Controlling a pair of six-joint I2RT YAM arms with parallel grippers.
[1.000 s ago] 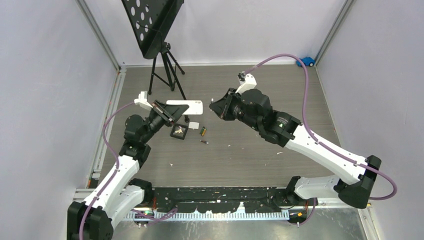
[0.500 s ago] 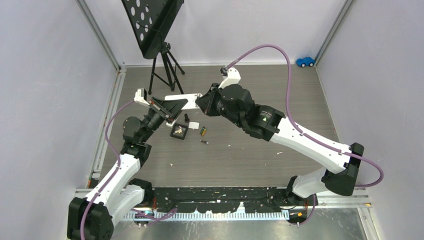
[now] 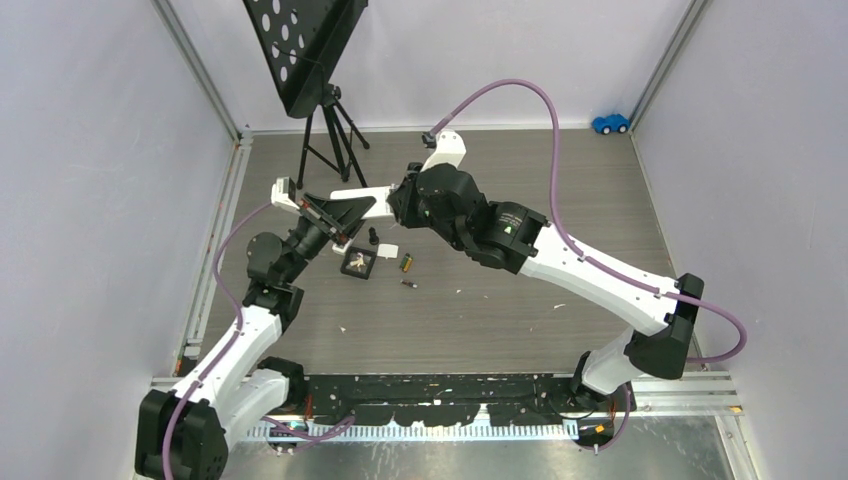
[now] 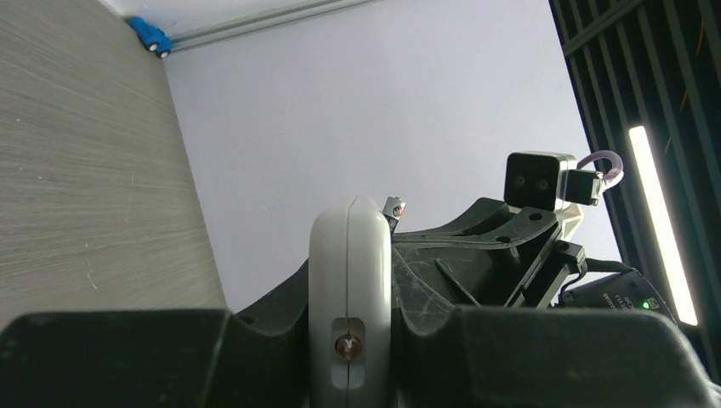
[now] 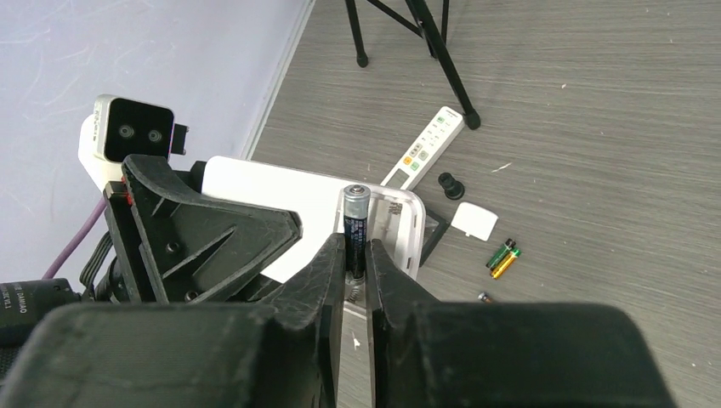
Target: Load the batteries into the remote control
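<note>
A: right gripper [image 5: 355, 255] pinched tight on a battery [image 5: 355, 212], upright at the remote [image 5: 281, 189] bay. left gripper [image 4: 349, 297] clamps the remote.
B: Risk: battery misaligned with bay, jams or slips free. spare batteries [image 5: 502, 258] lie near remote.

The right tool [image 5: 355, 255] has carried its battery [image 5: 355, 219] leftward to the raised remote [image 5: 285, 183].

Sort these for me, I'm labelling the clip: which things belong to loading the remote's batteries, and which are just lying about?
Job: white remote, held battery, loose batteries, white cover.
Lying about: slim remote, black tray, black cap, stand, toy car.
</note>
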